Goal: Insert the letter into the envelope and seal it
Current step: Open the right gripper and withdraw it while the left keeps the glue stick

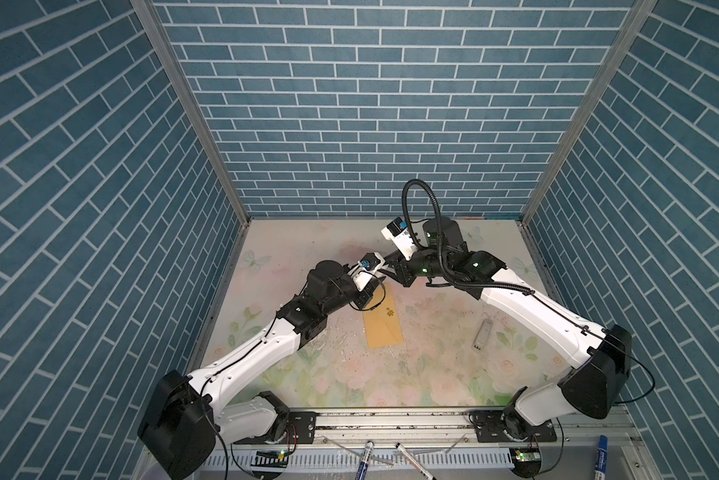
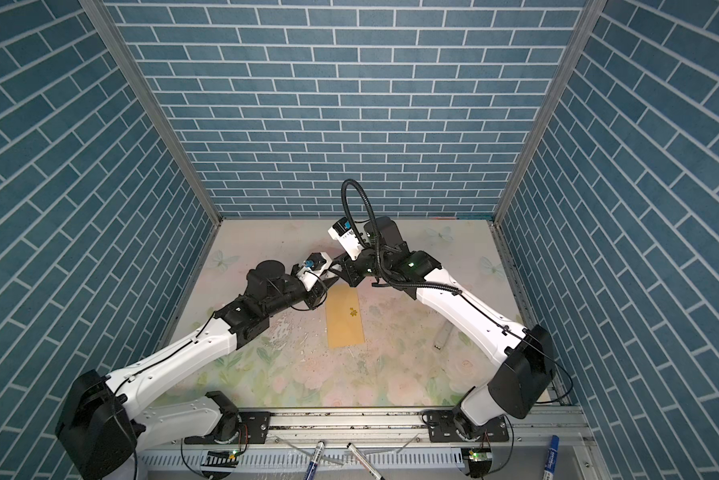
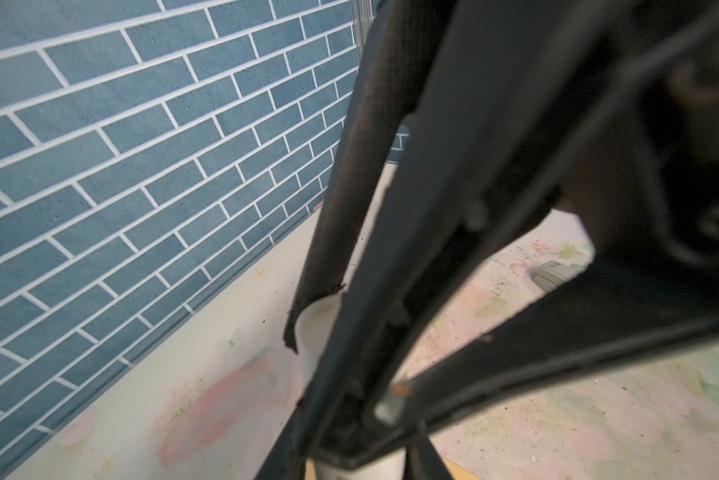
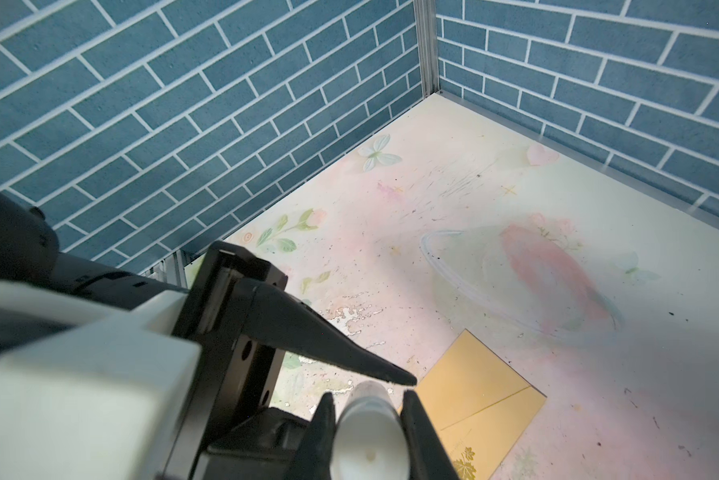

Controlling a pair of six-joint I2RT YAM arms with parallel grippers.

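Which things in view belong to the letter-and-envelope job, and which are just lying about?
Job in hand:
- long golden-tan paper envelope, flat on the flowered table
- white cylindrical stick, gripped in the right claw

Lying about:
- small grey-white bar, right of the envelope
- marker pens below the table's front edge

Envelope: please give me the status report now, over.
Right pincer shut on white tube; left pincer at its tip, grip unclear. Envelope flat on table, letter not seen. Nothing lies on it; grey item apart, to the right.
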